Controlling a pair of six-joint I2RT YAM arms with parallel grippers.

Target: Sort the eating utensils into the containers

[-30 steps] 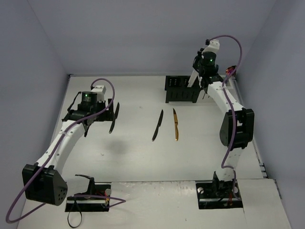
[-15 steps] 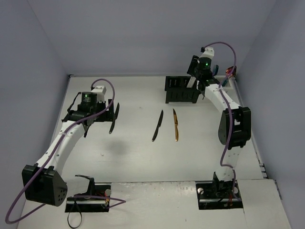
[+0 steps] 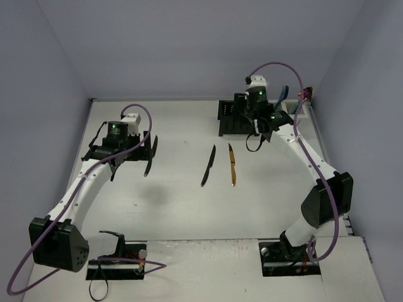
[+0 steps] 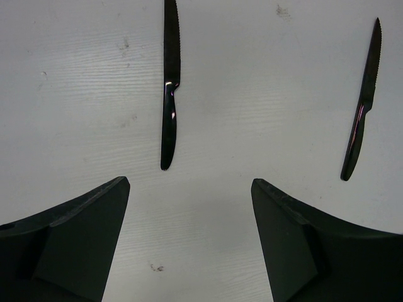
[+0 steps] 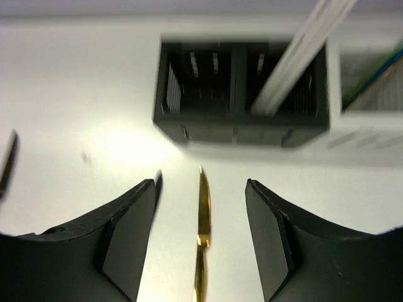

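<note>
In the top view a black knife (image 3: 208, 165) and a gold knife (image 3: 233, 165) lie side by side mid-table. Behind them stands the black container (image 3: 239, 119), and the white container (image 3: 295, 108) at its right holds blue utensils. My right gripper (image 3: 255, 137) hovers open in front of the black container. In its wrist view the gold knife (image 5: 203, 239) lies below, between the open right gripper (image 5: 201, 182) fingers. White chopsticks (image 5: 302, 56) lean in the black container's (image 5: 189, 119) right compartment. My left gripper (image 3: 151, 155) (image 4: 190, 182) hangs open and empty, with two dark-looking knives (image 4: 169, 94) ahead.
The white container (image 5: 371, 94) touches the black one's right side, close to the right wall. The black knife's tip (image 5: 7, 163) shows beside the left finger in the right wrist view. The arm bases (image 3: 289, 251) sit at the near edge.
My right gripper has opened and swung left and nearer, from the containers' right end to in front of the black container. The left arm has not moved.
</note>
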